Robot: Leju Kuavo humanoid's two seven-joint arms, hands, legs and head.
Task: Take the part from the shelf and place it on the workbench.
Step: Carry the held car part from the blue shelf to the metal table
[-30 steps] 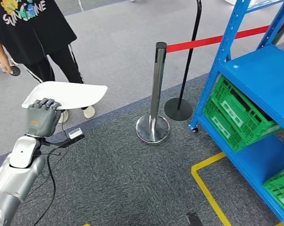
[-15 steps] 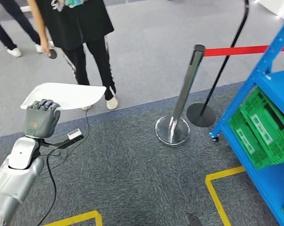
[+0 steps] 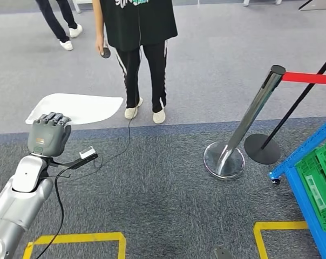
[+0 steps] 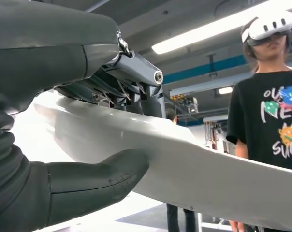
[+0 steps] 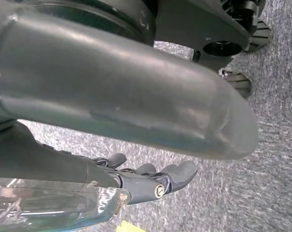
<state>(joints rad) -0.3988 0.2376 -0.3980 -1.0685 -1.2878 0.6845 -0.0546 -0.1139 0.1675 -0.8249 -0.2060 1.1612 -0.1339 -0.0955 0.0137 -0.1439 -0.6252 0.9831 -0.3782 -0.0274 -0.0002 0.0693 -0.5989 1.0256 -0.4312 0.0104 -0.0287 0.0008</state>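
White and flat, the part (image 3: 77, 108) sits in the left half of your head view, its long axis running across the frame and its rounded tip pointing right toward the person (image 3: 141, 48). Your left hand (image 3: 49, 134) grips its near left end; in the left wrist view the thumb (image 4: 100, 179) presses under the part (image 4: 196, 169) while the fingers (image 4: 137, 77) clamp it from above. The part is held level above the grey floor.

The person stands at upper centre, just beyond the part's tip, holding a small dark controller (image 3: 106, 52). A cable (image 3: 124, 137) trails from there across the carpet toward your wrist. A chrome post (image 3: 251, 121) with a red belt (image 3: 310, 78) leans at right of centre, and a black stand (image 3: 262, 148) sits just beside it. The blue shelf (image 3: 306, 186) with a green crate (image 3: 322, 181) fills the lower right corner. Yellow tape (image 3: 92, 237) marks the carpet along the bottom.

Your right hand (image 5: 155, 181) hangs over the carpet, fingers loosely apart with nothing in them.
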